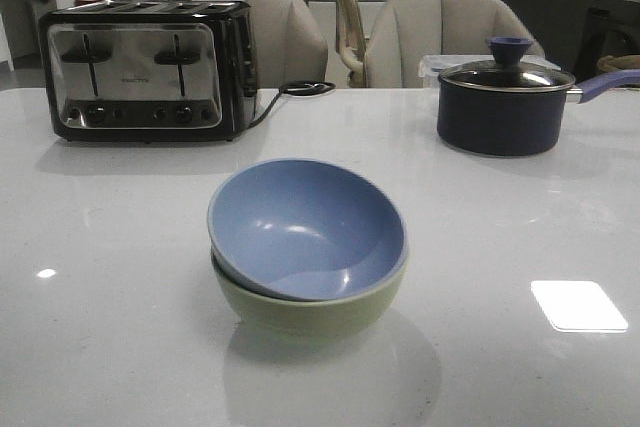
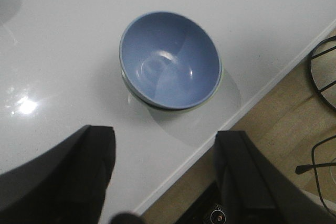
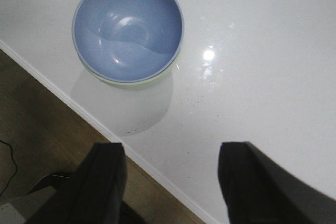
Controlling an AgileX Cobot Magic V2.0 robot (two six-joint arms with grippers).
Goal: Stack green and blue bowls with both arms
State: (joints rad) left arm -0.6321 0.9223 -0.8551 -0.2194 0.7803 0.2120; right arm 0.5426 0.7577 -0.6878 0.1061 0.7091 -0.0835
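Note:
The dusty blue bowl (image 1: 305,227) sits tilted inside the pale green bowl (image 1: 320,313) near the table's front middle. The stack also shows in the left wrist view, blue bowl (image 2: 169,59) over a sliver of green bowl (image 2: 210,98), and in the right wrist view, blue bowl (image 3: 127,24) over green bowl (image 3: 142,81). My left gripper (image 2: 165,145) is open and empty, above the table's front edge, well back from the bowls. My right gripper (image 3: 173,156) is open and empty, also above the front edge and apart from the bowls. Only a blurred part of one gripper shows in the front view.
A chrome toaster (image 1: 145,69) with a black cord stands at the back left. A dark navy saucepan (image 1: 505,102) with a glass lid stands at the back right. Chairs stand behind the white table (image 1: 100,277). The table's front edge (image 2: 252,100) borders a wooden floor.

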